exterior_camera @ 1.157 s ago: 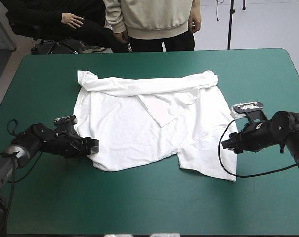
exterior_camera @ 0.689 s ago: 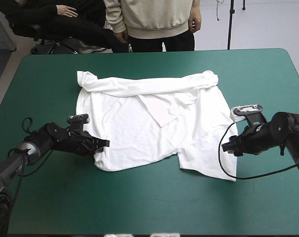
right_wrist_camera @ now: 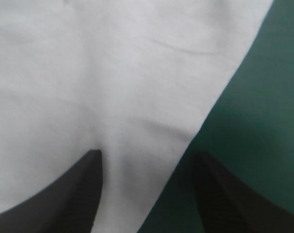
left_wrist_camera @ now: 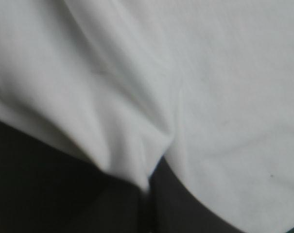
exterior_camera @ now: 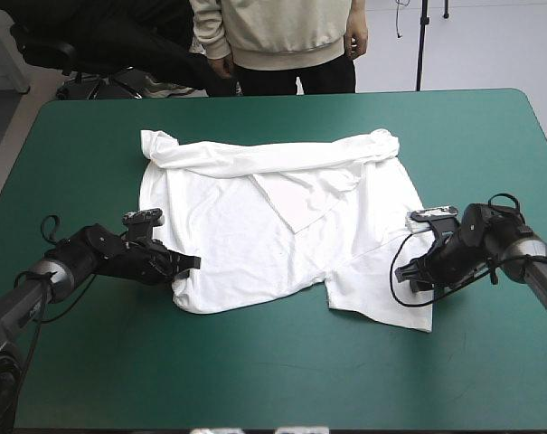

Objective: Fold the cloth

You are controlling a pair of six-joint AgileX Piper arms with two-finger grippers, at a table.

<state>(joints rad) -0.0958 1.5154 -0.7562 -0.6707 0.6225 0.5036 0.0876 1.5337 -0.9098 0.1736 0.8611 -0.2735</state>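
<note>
Barely stirred since just before, the T-shirt lies spread flat mid-bench, far edge rolled over; it's the right gripper that has slid in over the near-right hem, fingers wide apart straddling the cloth edge, ready to pinch. Opposite, the left gripper looks clamped on the near-left corner, though that view is murky: paired grips, I'd say, for carrying the hem over

The robot has two black arms. The left arm is made of round, chunky black parts joined end to end. The right arm looks the same. The left gripper and the right gripper are black too. Their fingers are broad, smooth and curved like fins, wide at the base and thin at the tip.
</note>
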